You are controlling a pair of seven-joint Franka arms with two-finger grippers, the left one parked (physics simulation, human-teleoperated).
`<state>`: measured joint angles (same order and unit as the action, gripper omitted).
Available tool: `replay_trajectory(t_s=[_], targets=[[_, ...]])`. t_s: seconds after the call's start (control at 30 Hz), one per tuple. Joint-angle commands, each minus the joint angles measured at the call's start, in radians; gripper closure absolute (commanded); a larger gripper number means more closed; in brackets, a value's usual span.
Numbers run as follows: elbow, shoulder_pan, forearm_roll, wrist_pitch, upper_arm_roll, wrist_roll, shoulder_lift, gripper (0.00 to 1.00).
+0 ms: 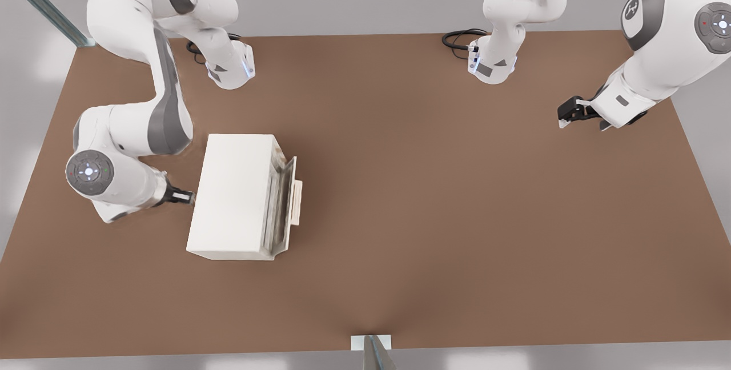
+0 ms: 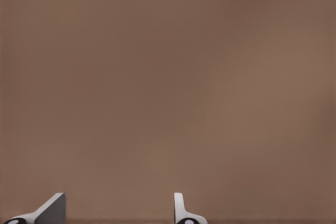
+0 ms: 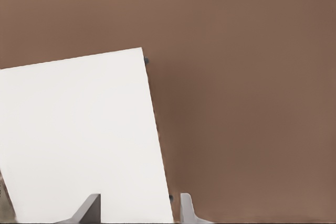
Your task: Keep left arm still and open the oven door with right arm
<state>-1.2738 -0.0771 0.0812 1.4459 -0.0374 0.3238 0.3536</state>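
The cream-white box oven [image 1: 234,196] lies on the brown table [image 1: 457,216], towards the front view's left. Its oven door [image 1: 281,205], with greyish glass and a pale beige bar handle [image 1: 296,202], faces the front view's right and stands slightly ajar, a narrow gap showing along it. My gripper [image 1: 181,195] is on the opposite side, at the oven's plain back edge on the front view's left, low and pointing at it. In the right wrist view a plain cream oven face [image 3: 79,140] fills the near side, and the gripper [image 3: 137,209] is open with nothing held.
The other arm's gripper [image 1: 574,113] hangs over the table at the front view's far right. Two arm bases [image 1: 231,67] [image 1: 492,64] with black cables stand along the back edge. A metal post [image 1: 374,350] rises at the front edge.
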Motion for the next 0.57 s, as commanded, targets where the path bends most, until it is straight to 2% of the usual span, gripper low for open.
replay_trajectory(t_s=[0.0, 0.53], targets=[[-0.067, 0.013, -0.061, -0.055, 0.007, -0.356, -0.114, 0.00], [-0.093, 0.014, -0.074, -0.061, 0.008, -0.364, -0.142, 0.00]])
